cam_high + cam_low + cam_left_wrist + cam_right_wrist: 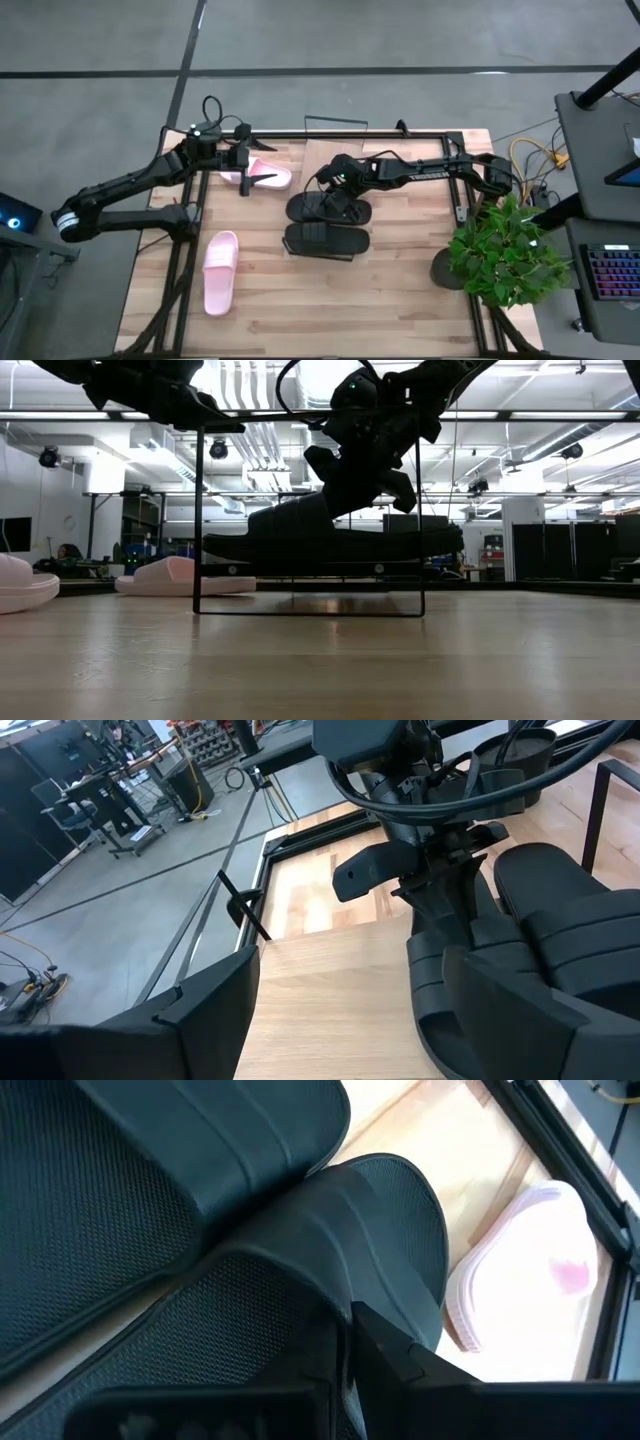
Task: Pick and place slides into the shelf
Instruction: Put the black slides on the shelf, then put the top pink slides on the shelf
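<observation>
Writing: "TROSSEN" on right arm; right hand (335, 193) on black slide (329, 209).

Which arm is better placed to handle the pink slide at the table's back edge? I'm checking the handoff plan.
Left. The left gripper hovers right over that pink slide, while the right gripper is busy at the black slide.

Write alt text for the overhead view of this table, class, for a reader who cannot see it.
The right gripper reaches down onto the farther of two black slides lying side by side mid-table, the nearer black slide beside it. The left gripper hovers over a pink slide near the far edge; another pink slide lies near the front left.
</observation>
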You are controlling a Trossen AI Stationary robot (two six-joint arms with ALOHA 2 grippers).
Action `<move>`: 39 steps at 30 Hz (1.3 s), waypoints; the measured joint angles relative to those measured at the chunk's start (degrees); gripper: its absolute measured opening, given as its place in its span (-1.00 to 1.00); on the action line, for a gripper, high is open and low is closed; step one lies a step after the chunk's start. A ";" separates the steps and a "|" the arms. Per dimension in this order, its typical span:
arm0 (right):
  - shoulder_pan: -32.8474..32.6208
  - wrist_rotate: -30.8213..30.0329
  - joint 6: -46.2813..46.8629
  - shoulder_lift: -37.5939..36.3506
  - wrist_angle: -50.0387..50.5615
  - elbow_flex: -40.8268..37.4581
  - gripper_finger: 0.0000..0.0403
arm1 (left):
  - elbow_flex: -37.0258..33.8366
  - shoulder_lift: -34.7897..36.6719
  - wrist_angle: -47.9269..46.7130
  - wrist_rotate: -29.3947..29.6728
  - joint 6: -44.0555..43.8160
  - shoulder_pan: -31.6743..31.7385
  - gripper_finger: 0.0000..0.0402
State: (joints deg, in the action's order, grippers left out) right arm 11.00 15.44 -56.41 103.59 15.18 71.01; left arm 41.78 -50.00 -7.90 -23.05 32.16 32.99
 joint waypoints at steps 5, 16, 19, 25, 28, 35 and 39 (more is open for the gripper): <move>0.00 0.17 0.64 -0.04 0.78 0.01 -0.85 | 0.00 0.00 0.00 0.00 0.02 0.00 0.48; -0.02 0.35 0.66 -0.11 1.54 0.22 -0.17 | 0.00 0.00 0.02 0.00 0.02 0.00 0.48; -0.09 -0.05 1.33 -0.11 3.45 1.69 -0.05 | 0.00 0.00 0.02 0.00 0.02 0.00 0.48; -0.07 -0.28 1.36 -0.15 10.21 5.07 0.06 | 0.00 0.00 -0.04 0.00 0.02 0.00 0.48; -0.02 -0.47 1.43 -0.15 13.86 6.92 0.07 | 0.00 0.00 -0.04 0.00 0.00 0.00 0.48; -0.04 -9.41 5.43 -0.26 22.92 12.82 0.07 | 0.00 0.00 -0.72 5.67 -1.80 -0.04 0.48; 0.62 -14.43 11.47 -0.36 27.13 17.21 0.07 | 0.00 -0.12 -0.76 18.95 -8.08 0.02 0.48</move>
State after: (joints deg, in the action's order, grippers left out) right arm 11.63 1.01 -44.94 103.24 42.31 88.22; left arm 41.78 -50.12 -8.66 -4.10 24.08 33.01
